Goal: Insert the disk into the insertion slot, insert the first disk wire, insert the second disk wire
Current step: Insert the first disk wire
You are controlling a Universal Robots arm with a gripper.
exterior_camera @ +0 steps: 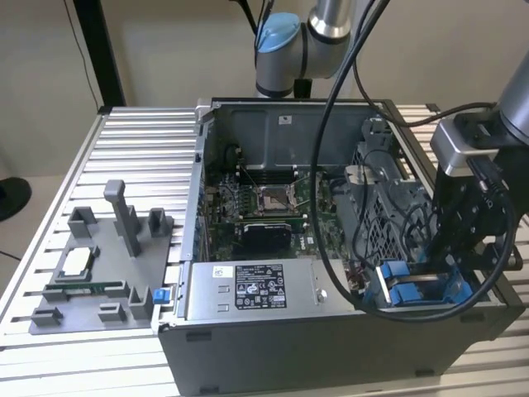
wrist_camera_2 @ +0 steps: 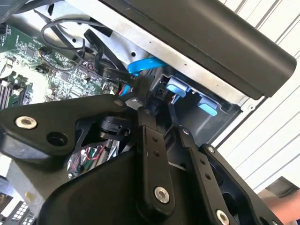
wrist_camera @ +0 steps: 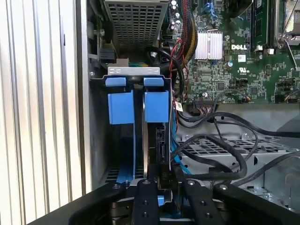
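The disk [wrist_camera: 158, 140] stands edge-on in the insertion slot [wrist_camera: 99, 150] of the grey drive cage [exterior_camera: 382, 222], and its blue carrier tab [wrist_camera: 156, 106] sits at the slot's mouth. In the exterior view the blue carrier [exterior_camera: 413, 289] is low in the case at the right. My gripper [wrist_camera: 164, 186] hangs right over the disk's end, with its fingers [wrist_camera_2: 146, 136] closed around a dark connector of a disk wire [wrist_camera_2: 140, 88]. A blue disk wire [wrist_camera_2: 140, 65] curves beside it. The gripper [exterior_camera: 434, 273] reaches down into the cage.
A second blue carrier [wrist_camera: 121, 108] fills the neighbouring bay. Loose black cables [wrist_camera: 220, 154] loop over the perforated cage top. The motherboard [exterior_camera: 269, 207] lies in the open case, with the silver power-supply box [exterior_camera: 252, 289] in front. A grey fixture tray [exterior_camera: 99, 273] sits at the exterior view's left.
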